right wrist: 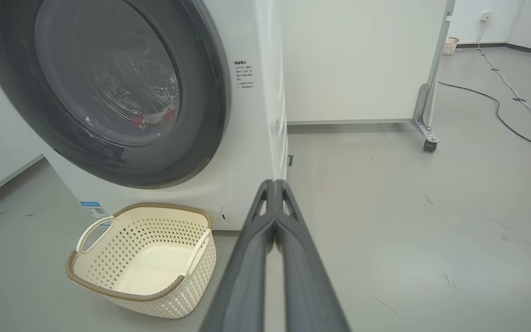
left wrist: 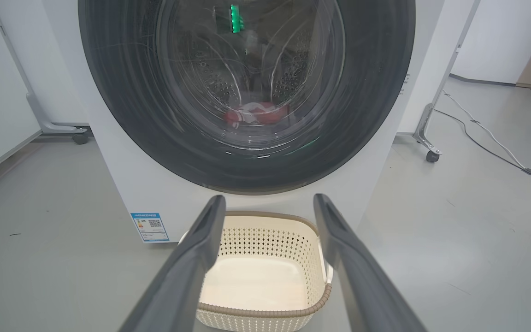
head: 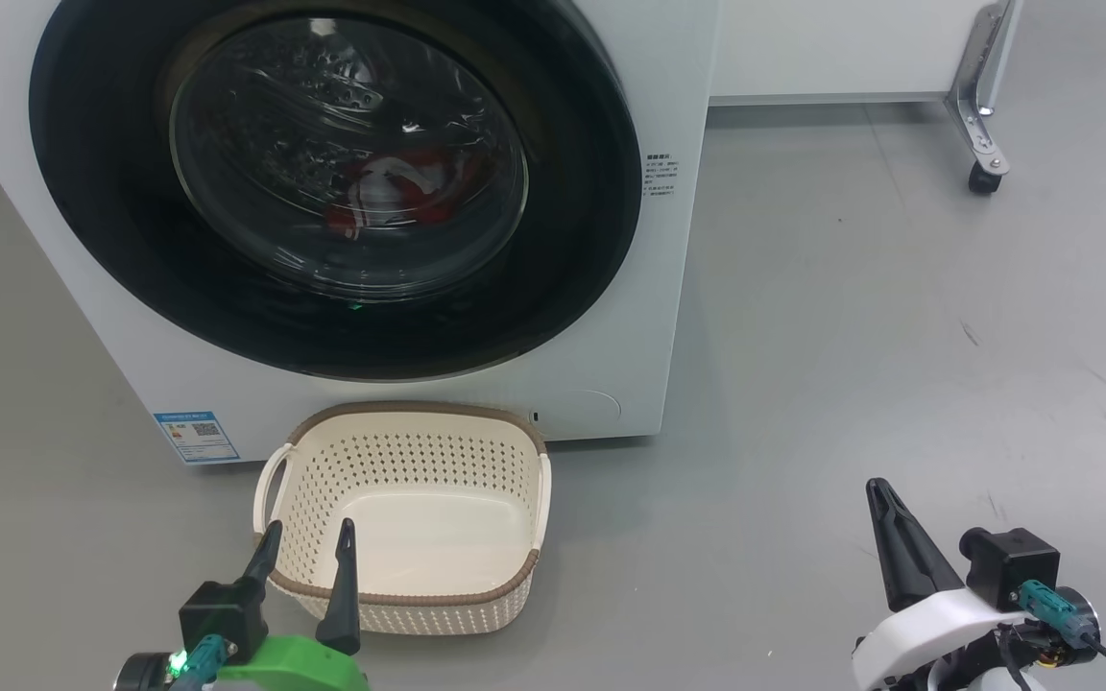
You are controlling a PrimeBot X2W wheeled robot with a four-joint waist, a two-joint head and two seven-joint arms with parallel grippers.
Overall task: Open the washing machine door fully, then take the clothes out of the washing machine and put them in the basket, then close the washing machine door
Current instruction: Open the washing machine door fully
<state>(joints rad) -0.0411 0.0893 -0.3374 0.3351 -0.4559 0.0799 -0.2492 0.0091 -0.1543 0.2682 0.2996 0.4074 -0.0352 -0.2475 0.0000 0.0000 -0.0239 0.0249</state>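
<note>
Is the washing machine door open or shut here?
Shut. The washing machine door lies flush against the white front of the washing machine, and the clothes sit behind its glass.

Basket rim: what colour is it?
The basket rim is brown, clearest in the right wrist view.

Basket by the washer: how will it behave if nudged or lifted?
The basket is empty, perforated plastic: probably light, likely to slide on the smooth grey floor. Rim looks rigid, so it should keep shape. Lifted by one handle, it would probably tilt.
</note>
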